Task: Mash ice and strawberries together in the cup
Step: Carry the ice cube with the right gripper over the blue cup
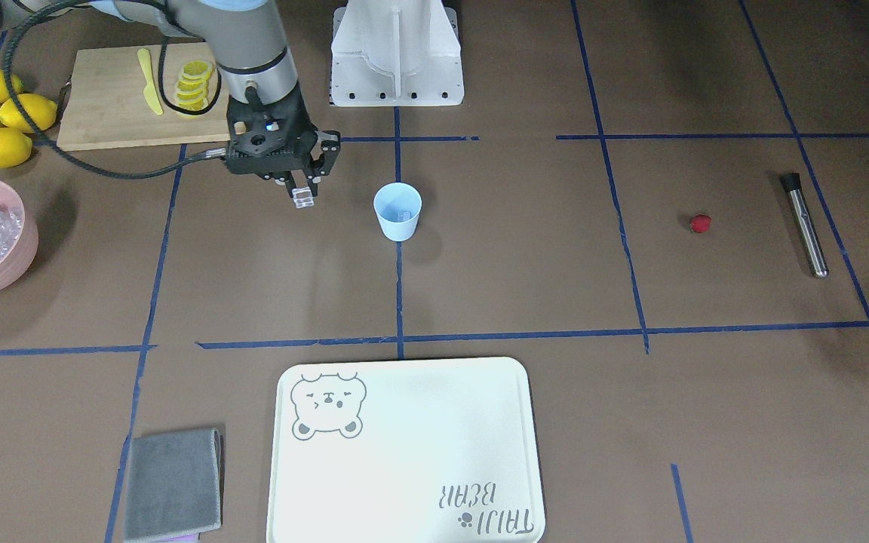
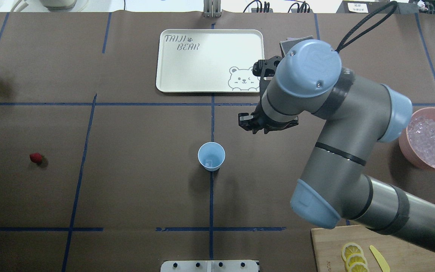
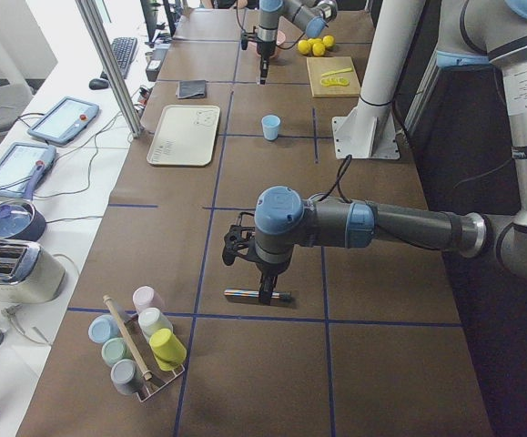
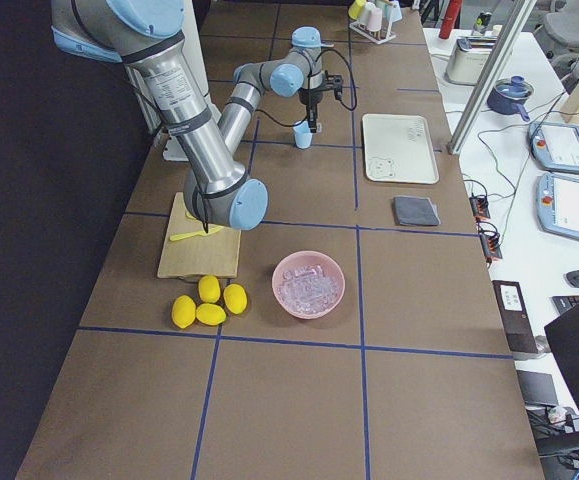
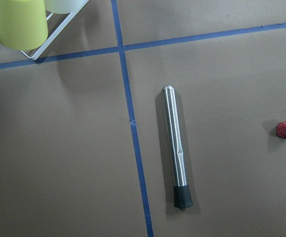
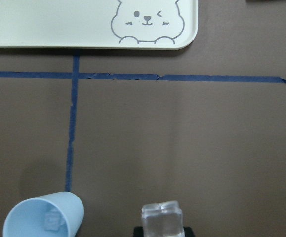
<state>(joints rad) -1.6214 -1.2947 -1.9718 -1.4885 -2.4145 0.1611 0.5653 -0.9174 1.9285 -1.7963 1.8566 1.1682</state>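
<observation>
The light blue cup [image 1: 397, 211] [image 2: 211, 156] stands upright mid-table with one clear ice cube [image 2: 209, 163] inside. My right gripper [image 1: 302, 194] hangs beside the cup, apart from it, shut on another ice cube [image 6: 161, 217]; the cup [image 6: 44, 219] shows at the right wrist view's lower left. More ice fills the pink bowl [image 1: 23, 249] [image 2: 404, 139]. The red strawberry [image 1: 699, 223] [image 2: 36, 158] [image 5: 285, 130] lies alone on the table. My left gripper [image 3: 263, 293] shows only in the exterior left view, hanging by the muddler [image 3: 254, 296]; I cannot tell whether it is open.
A steel muddler [image 1: 804, 224] [image 5: 175, 153] lies past the strawberry. A cream tray [image 1: 404, 452], a grey cloth [image 1: 173, 485], a cutting board [image 1: 106, 105] with lemon slices [image 1: 193, 87] and a yellow knife, whole lemons [image 1: 1, 117], and a cup rack [image 3: 140, 341] ring the workspace.
</observation>
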